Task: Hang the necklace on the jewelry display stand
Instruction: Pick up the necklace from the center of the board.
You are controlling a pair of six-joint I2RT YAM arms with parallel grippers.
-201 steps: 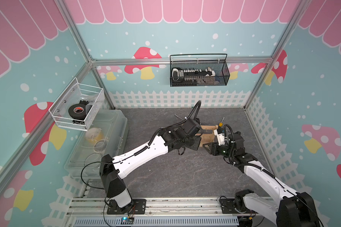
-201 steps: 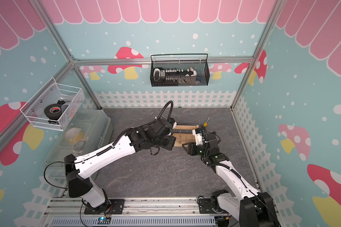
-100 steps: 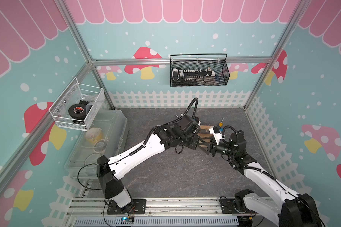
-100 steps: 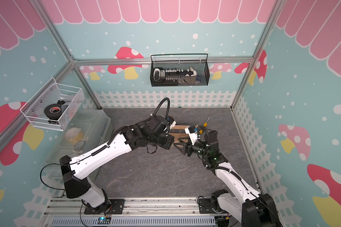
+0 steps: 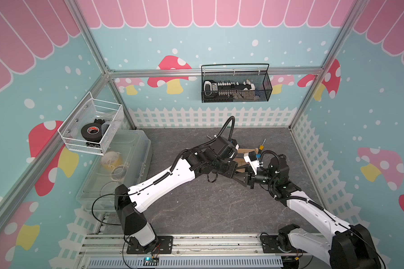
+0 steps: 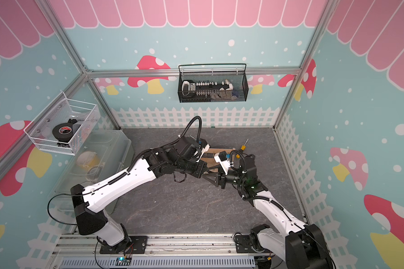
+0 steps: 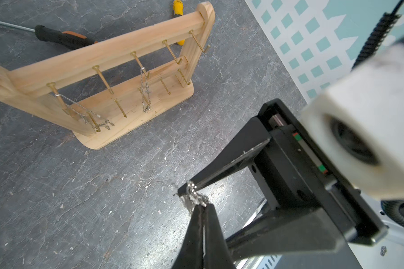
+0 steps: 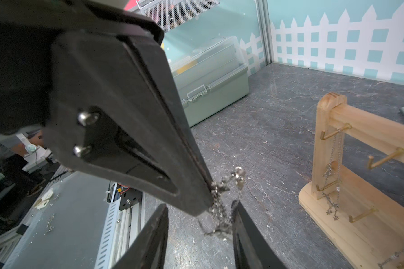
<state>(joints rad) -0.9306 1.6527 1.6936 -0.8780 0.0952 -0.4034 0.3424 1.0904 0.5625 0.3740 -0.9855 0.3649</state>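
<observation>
Now your left end effector (image 7: 201, 208) is pinching the bunched necklace (image 7: 193, 196). Your right end effector (image 8: 200, 208) is gaping around it, with the jewelry display stand (image 7: 131, 46) standing apart.

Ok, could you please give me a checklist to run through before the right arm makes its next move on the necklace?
1. Grip: left gripper shut on the silver chain necklace: ok.
2. Handover: right gripper jaws apart, either side of the dangling chain: ok.
3. Necklace spread into an open loop for hooking: not ok, bunched.
4. Target: light-wood jewelry display stand upright: ok.
5. Spare hook: empty gold peg on its top bar: ok.
6. Chain clear of the grey stone-look tabletop: ok.
</observation>
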